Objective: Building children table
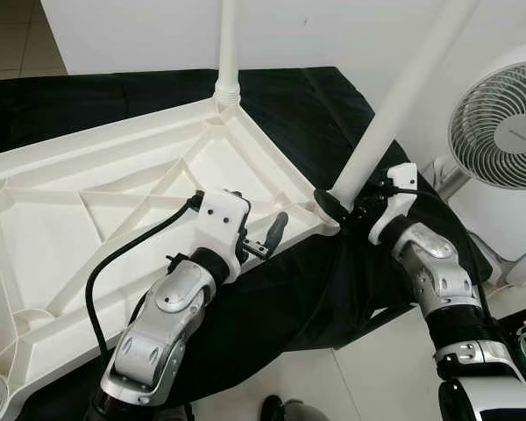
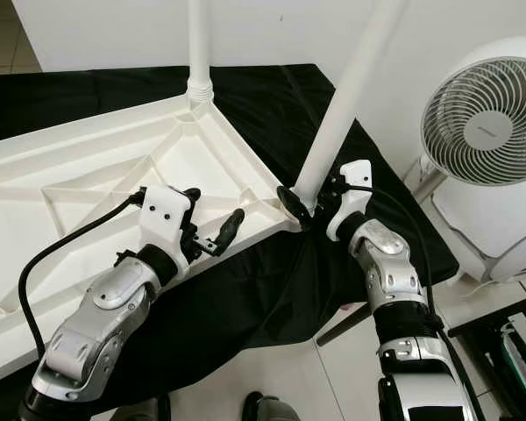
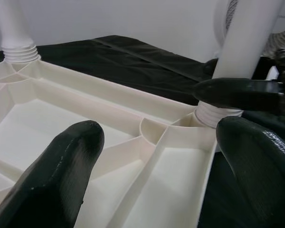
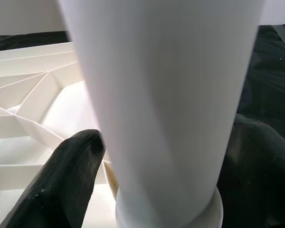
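The white plastic tabletop (image 1: 114, 210) lies upside down on a black-draped worktop (image 1: 316, 96), its near right corner at the cloth's edge, with floor and a white fan (image 1: 500, 132) beyond. One leg (image 1: 229, 44) stands in the far corner socket. The right gripper (image 1: 344, 207) has its jaws open around the tilted leg (image 1: 403, 96) at the near corner socket, while the left gripper (image 1: 265, 235) hovers over the ribbed rim, jaws released.

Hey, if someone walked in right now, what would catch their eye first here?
A white table top lies upside down on black cloth, ribs showing, with one leg standing at its far corner. The right gripper is open around a second, leaning leg at the near corner, and the left gripper hovers open beside it.
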`<state>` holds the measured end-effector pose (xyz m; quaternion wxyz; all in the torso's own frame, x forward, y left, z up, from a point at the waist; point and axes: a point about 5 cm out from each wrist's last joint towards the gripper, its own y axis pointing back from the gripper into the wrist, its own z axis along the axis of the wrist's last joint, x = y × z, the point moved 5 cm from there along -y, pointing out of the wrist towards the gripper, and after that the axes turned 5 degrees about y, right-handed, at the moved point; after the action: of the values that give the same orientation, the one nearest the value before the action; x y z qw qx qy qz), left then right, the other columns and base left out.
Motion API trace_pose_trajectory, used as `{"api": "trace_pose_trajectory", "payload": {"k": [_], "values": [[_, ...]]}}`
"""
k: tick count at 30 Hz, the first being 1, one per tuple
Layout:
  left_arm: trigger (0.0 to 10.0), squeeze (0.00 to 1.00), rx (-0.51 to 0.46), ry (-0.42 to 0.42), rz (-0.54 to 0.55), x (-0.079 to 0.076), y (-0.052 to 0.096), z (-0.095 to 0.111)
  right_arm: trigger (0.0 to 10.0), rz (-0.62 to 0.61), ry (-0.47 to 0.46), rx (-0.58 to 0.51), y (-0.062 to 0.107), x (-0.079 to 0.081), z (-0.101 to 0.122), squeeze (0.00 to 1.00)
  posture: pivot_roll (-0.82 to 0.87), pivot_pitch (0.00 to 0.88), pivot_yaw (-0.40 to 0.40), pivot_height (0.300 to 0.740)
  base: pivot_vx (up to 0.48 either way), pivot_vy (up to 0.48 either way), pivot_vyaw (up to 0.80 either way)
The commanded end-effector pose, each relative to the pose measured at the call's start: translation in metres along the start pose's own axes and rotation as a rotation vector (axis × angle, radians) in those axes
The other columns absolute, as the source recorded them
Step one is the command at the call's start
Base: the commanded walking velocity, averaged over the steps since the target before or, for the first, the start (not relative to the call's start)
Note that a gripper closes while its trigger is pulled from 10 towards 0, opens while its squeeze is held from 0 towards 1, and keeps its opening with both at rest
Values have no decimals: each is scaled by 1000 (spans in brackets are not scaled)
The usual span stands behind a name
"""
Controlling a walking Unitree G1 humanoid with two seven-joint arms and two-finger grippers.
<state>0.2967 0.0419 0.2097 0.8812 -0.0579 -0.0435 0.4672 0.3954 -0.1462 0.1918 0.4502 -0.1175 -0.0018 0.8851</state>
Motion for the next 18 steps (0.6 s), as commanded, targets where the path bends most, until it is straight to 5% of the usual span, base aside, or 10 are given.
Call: {"api": "trace_pose_trajectory", "payload": {"k": [1,5,6,7,8,18], "values": [[10000,0,37,14,-246,-30,5,-6,10000,0,10,18,2,-3,-5,0,100,160,-71,740,0,0,0],[10000,0,50,9,-255,-32,7,-7,9373,37,27,19,-3,-2,-4,0,103,161,-69,740,0,0,0],[10000,0,52,6,-254,-32,7,-8,7882,44,36,22,-4,-1,-5,0,105,161,-70,740,0,0,0],[10000,0,54,3,-252,-32,7,-8,4471,48,40,27,-4,-1,-5,0,105,161,-70,740,0,0,0],[10000,0,55,-1,-249,-32,7,-8,0,52,34,28,-5,-2,-6,0,104,160,-69,740,0,0,0],[10000,0,61,-14,-230,-29,6,-8,0,81,43,27,-1,-2,-10,0,98,162,-69,740,0,0,0]]}}
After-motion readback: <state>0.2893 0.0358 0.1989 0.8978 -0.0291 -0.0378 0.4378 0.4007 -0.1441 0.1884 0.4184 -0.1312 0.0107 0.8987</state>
